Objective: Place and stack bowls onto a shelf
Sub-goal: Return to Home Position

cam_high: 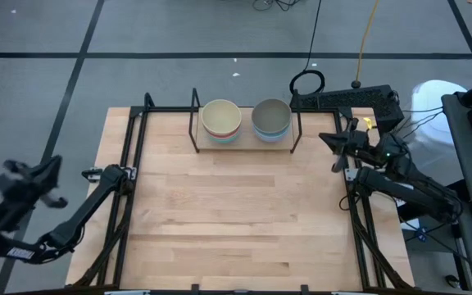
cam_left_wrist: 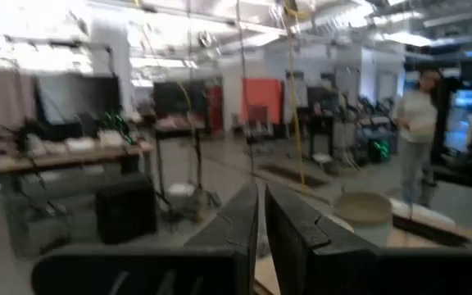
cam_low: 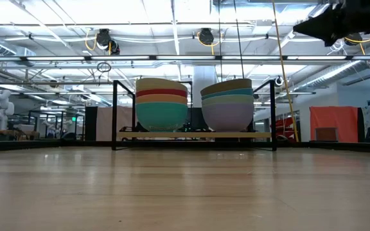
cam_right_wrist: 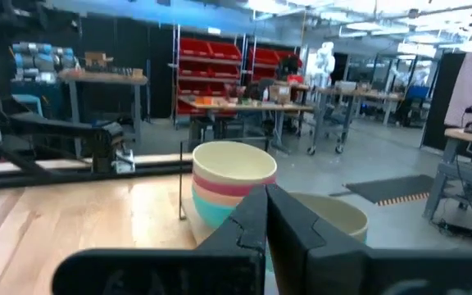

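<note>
The dark left arm lies folded outward, its two-finger left gripper (cam_left_wrist: 260,192) pinched closed; the dark right arm is bent and raised, its right gripper (cam_right_wrist: 266,193) closed too.

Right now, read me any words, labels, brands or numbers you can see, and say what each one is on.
None: no text can be read in any view.
The bowls and the shelf show no marking.
Anything printed farther off is too small or blurred to read.
</note>
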`<move>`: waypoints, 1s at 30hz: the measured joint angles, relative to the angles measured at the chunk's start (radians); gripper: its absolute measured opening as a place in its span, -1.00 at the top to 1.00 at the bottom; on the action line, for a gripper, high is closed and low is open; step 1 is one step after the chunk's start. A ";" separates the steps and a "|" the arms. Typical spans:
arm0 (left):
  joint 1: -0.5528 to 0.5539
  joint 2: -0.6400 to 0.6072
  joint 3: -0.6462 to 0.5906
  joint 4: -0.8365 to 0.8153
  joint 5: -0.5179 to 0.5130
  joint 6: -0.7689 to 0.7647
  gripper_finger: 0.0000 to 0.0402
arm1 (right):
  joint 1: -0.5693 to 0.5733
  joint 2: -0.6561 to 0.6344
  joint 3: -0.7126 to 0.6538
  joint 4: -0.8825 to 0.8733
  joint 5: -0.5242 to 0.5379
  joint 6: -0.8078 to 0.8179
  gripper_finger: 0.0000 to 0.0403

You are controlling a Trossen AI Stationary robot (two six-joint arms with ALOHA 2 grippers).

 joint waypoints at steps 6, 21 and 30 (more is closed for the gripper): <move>0.012 0.000 -0.185 0.154 0.110 -0.025 0.85 | 0.000 0.009 -0.123 0.169 0.000 0.017 1.00; 0.050 0.001 -0.694 0.730 0.379 -0.102 0.85 | 0.000 0.009 -0.207 0.267 -0.052 0.026 1.00; 0.050 0.001 -0.937 0.949 0.393 -0.126 0.85 | 0.000 0.013 -0.207 0.251 -0.053 -0.019 1.00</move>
